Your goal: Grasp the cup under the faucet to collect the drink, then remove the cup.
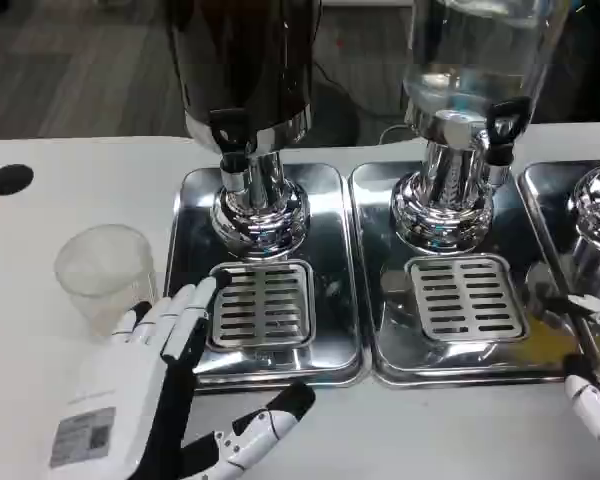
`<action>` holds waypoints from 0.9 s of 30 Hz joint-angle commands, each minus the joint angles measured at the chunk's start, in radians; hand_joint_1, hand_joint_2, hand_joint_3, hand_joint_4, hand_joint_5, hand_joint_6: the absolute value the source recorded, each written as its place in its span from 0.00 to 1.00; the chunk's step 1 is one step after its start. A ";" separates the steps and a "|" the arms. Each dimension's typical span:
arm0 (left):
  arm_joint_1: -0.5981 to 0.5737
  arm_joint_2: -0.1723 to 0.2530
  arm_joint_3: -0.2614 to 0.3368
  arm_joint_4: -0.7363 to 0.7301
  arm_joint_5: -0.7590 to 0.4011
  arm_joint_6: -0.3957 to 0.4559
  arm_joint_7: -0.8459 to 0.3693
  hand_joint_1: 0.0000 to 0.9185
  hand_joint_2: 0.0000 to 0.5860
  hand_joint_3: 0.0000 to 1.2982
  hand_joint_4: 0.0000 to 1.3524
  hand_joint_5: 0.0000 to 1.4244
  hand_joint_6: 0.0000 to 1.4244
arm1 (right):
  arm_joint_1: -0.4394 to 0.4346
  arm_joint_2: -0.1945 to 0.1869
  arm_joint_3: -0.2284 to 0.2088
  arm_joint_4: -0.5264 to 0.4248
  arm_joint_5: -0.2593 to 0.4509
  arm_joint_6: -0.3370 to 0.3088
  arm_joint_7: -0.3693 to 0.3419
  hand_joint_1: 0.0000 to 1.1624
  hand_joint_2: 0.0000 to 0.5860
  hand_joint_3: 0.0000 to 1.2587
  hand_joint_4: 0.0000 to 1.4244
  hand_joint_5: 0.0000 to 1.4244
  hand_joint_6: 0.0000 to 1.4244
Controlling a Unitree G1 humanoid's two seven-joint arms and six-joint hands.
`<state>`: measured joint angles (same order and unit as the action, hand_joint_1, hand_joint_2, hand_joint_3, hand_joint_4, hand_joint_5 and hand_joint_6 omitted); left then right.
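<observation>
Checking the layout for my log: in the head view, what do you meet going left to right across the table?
Black spot → clear plastic cup → left hand → dark dispenser's drip tray → clear dispenser's drip tray → right hand.

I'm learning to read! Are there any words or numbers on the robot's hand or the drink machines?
Sticker on the back of the left hand: has print and a square code, too blurred to read.
Dark drink dispenser: no readable text.
Clear drink dispenser: no readable text.
Plastic cup: no text.
</observation>
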<state>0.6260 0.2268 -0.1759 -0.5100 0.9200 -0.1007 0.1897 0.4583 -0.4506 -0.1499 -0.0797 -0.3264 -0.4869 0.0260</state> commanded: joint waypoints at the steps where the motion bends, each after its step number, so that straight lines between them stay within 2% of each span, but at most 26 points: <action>1: 0.006 0.003 0.003 -0.010 0.011 0.005 0.003 0.00 0.19 0.09 0.04 0.08 0.05 | 0.007 -0.007 -0.006 0.007 0.004 -0.021 0.006 0.37 0.85 0.19 0.11 0.07 0.00; 13: 0.010 0.002 -0.002 0.001 0.009 0.004 0.005 0.00 0.19 0.09 0.04 0.08 0.05 | -0.005 -0.022 -0.008 0.017 0.007 -0.031 0.010 0.37 0.85 0.20 0.12 0.07 0.00; 19: 0.002 0.000 -0.008 0.008 0.010 0.005 0.004 0.00 0.19 0.09 0.04 0.09 0.05 | 0.001 -0.021 -0.008 0.024 0.010 -0.040 0.006 0.36 0.84 0.21 0.12 0.07 0.00; 27: 0.007 0.003 0.014 0.031 -0.027 -0.012 0.031 0.00 0.18 0.09 0.04 0.09 0.05 | 0.007 -0.013 0.002 0.024 0.002 -0.040 0.004 0.36 0.83 0.21 0.12 0.08 0.00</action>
<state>0.6288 0.2246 -0.1713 -0.4956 0.9071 -0.1019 0.2001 0.4577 -0.4695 -0.1500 -0.0488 -0.3245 -0.5119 0.0292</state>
